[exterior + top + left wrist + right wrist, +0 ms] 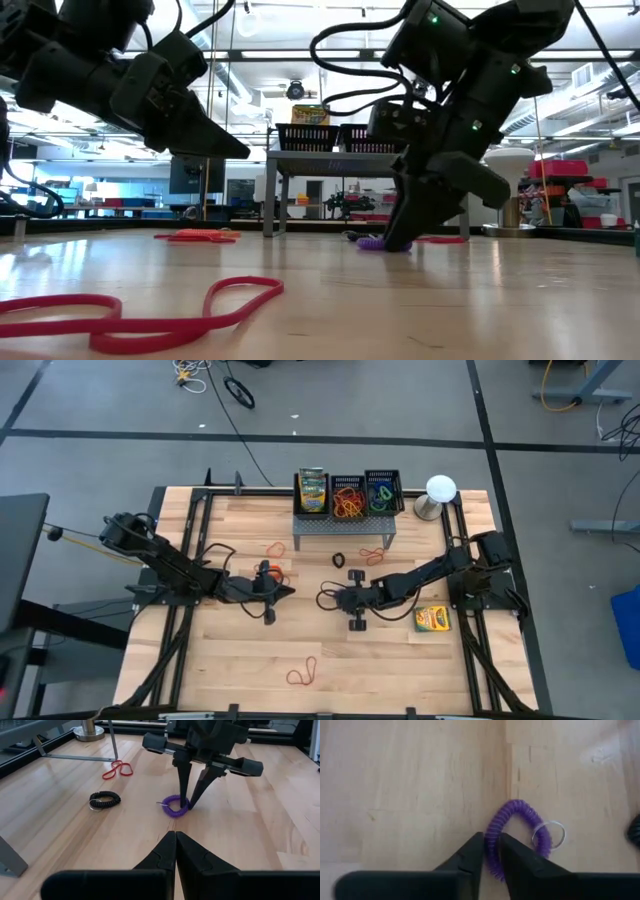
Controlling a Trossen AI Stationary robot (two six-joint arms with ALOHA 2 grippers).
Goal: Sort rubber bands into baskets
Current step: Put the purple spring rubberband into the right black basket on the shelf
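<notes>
A purple coiled band (520, 822) with a small metal ring (549, 834) lies flat on the table's middle (172, 806). My right gripper (491, 851) stands over it, pointing down, closing on the coil (375, 243). My left gripper (175, 840) is shut and empty, held above the table just left of it (275, 592). A black coiled band (105, 800) and red bands (117, 769) lie nearby. Three black mesh baskets (348, 495) sit on a grey stand: one holds a crayon box, one orange bands, one green and blue bands. My right gripper has one side of the purple coil's loop (492, 837) between its two fingertips, one finger inside the loop and one outside. The fingers (183, 785) come from above, pointing down, across the strand. The coil still lies on the table.
The grey perforated stand (343, 525) stands at the far middle, with a white-domed object (440, 490) to its right. A yellow-green crayon box (432, 619) lies under the right arm. More red bands lie near the stand (275, 547) and at the near edge (303, 675).
</notes>
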